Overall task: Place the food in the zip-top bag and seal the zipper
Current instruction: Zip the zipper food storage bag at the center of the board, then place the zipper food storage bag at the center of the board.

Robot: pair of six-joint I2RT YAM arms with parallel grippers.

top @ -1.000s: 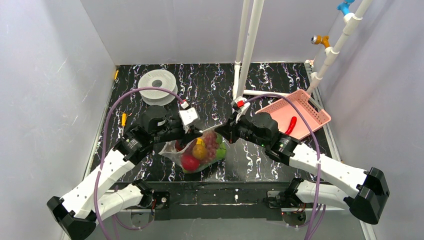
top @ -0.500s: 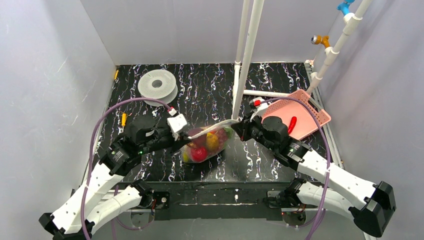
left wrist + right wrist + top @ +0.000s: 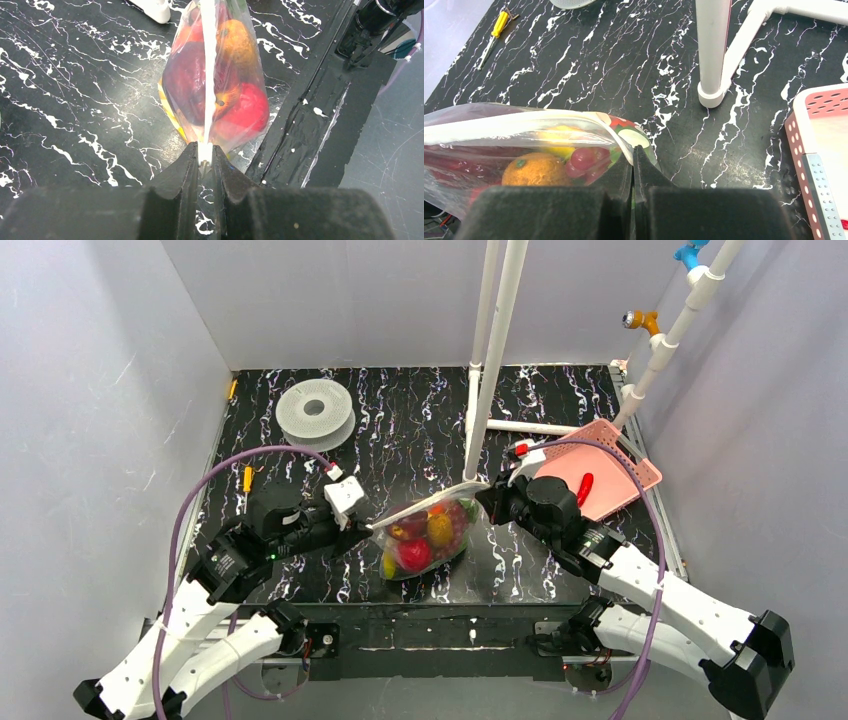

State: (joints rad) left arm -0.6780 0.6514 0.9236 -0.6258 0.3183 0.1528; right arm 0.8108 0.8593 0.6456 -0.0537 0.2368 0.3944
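Top external, unlike left wrist, shows red food [image 3: 584, 487] in pink basket [image 3: 627, 454].

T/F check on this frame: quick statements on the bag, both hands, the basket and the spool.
1. The left hand and right hand each pinch one end of the bag along its top edge. True.
2. The bag is empty. False: toy fruit fills it.
3. A red item lies in the pink basket. True.
4. The spool sits in the basket. False: it is on the table, at the far left corner.
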